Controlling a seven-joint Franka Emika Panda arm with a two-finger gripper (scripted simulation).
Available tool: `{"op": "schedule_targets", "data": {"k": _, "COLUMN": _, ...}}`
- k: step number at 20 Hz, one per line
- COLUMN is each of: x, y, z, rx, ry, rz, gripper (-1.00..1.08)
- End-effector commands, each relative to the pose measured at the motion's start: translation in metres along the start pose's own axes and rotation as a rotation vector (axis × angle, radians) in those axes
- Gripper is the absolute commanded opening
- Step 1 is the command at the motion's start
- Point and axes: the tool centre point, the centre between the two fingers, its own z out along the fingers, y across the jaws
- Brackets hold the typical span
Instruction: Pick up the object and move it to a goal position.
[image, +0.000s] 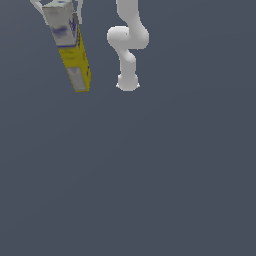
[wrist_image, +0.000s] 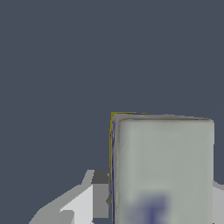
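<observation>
Hanging from the gripper (image: 57, 6), the object (image: 72, 50) points steeply downward.

A plain dark grey-blue floor (image: 150, 175) carries seemingly only the arm's white base (image: 127, 82).

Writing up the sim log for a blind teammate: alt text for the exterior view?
A yellow box with a pale grey end face hangs tilted in the white gripper at the exterior view's top left, clear of the plain dark grey ground. To its right stands the white robot arm, base on the ground.
</observation>
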Motion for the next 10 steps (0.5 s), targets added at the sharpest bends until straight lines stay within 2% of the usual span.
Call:
{"op": "schedule_targets", "data": {"k": 1, "x": -0.004, "y": 0.002, "z": -0.012, "rx": 0.000, "ry": -0.001, "rz": 0.000, "gripper": -1.00}}
{"op": "schedule_targets", "data": {"k": 10, "x": -0.008, "y": 0.007, "z": -0.030, "rx": 0.000, "ry": -0.001, "rz": 0.000, "gripper": -1.00}}
